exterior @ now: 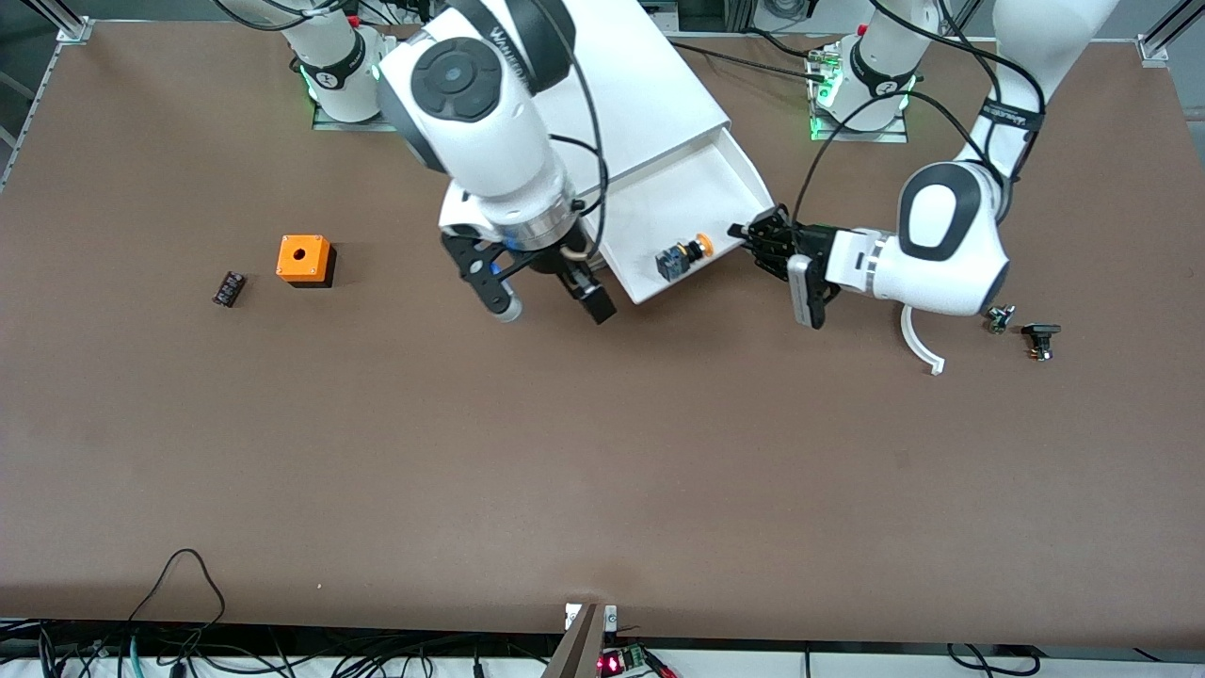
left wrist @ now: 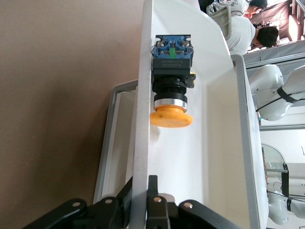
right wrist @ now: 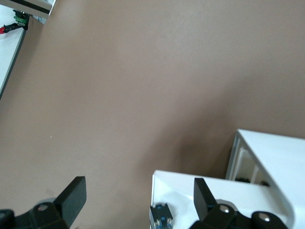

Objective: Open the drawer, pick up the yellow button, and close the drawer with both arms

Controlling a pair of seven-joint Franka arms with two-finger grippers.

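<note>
The white drawer (exterior: 692, 202) stands pulled out of its white cabinet (exterior: 640, 85), which lies on the brown table (exterior: 602, 452) between the two arm bases. The button (exterior: 682, 256) lies on its side inside the drawer, near the front wall; its orange cap points toward the left arm's end of the table.

The left gripper (exterior: 753, 235) is at the front corner of the drawer, with its jaws closed on the drawer's front wall. In the left wrist view the thin wall (left wrist: 142, 143) runs straight between the black fingers (left wrist: 153, 210), and the button (left wrist: 171, 81) is just beside that wall.

The right gripper (exterior: 551, 301) hangs over the table just beside the drawer, and its jaws are wide open with nothing in them.

An orange box (exterior: 303, 259) and a small black part (exterior: 229, 288) lie toward the right arm's end. A curved white piece (exterior: 918, 344) and two small dark parts (exterior: 1040, 337) lie toward the left arm's end.
</note>
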